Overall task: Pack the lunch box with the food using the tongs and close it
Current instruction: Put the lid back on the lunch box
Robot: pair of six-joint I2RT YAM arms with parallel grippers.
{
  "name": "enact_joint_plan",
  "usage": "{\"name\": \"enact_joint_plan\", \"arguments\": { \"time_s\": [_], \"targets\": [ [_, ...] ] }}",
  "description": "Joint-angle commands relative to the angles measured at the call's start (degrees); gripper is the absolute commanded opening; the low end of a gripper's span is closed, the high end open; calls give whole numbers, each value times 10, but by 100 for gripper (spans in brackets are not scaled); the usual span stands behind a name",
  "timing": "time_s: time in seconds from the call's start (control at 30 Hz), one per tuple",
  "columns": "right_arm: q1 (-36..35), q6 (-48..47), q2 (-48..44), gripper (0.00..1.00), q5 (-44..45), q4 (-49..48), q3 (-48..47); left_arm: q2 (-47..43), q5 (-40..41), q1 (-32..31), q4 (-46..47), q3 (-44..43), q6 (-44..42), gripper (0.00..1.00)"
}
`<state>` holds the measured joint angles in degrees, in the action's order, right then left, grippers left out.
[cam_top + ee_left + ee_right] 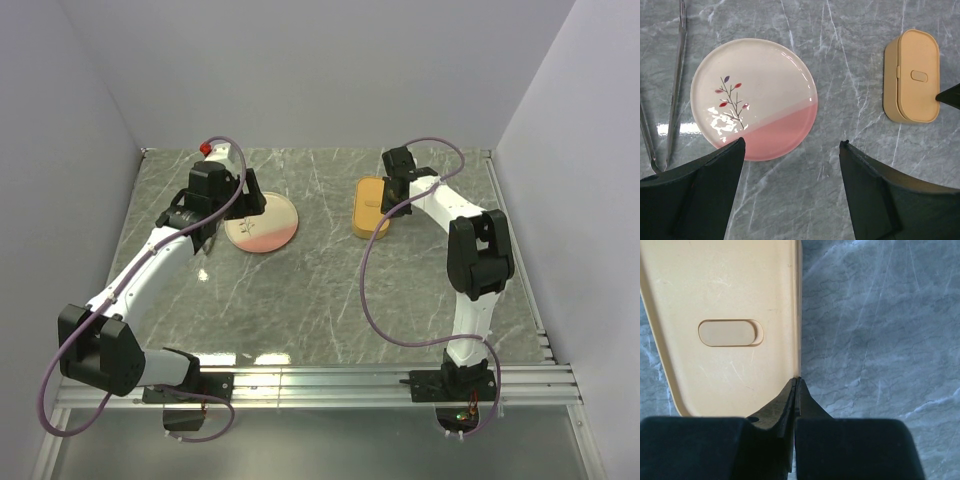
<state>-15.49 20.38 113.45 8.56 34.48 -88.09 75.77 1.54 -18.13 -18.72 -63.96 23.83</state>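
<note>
The lunch box (368, 207) lies on the marble table with its oval lid (725, 300) on. At the lid's right edge my right gripper (797, 380) is shut, its tips pressed together with nothing between them. In the top view the right gripper (392, 200) is beside the box. My left gripper (792, 142) hangs open and empty above the table, just near of the plate. The lunch box (912, 75) is far to its right. The tongs (675, 85) lie on the table left of the plate. No food shows in any view.
A round cream-and-pink plate (754, 97) with a twig pattern lies bare between the tongs and the box; in the top view the plate (265, 225) is partly under the left arm. Grey walls close in the table on three sides.
</note>
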Motion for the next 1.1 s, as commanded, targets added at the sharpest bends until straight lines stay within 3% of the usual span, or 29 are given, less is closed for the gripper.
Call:
{"name": "enact_joint_plan", "arguments": {
  "time_s": [0.0,1.07],
  "targets": [
    [5,10,-24,0,12,-3,6,-19,5,2,7,0,3,82],
    [5,19,1,0,8,-6,16,-24,10,3,9,4,2,83]
  ]
}}
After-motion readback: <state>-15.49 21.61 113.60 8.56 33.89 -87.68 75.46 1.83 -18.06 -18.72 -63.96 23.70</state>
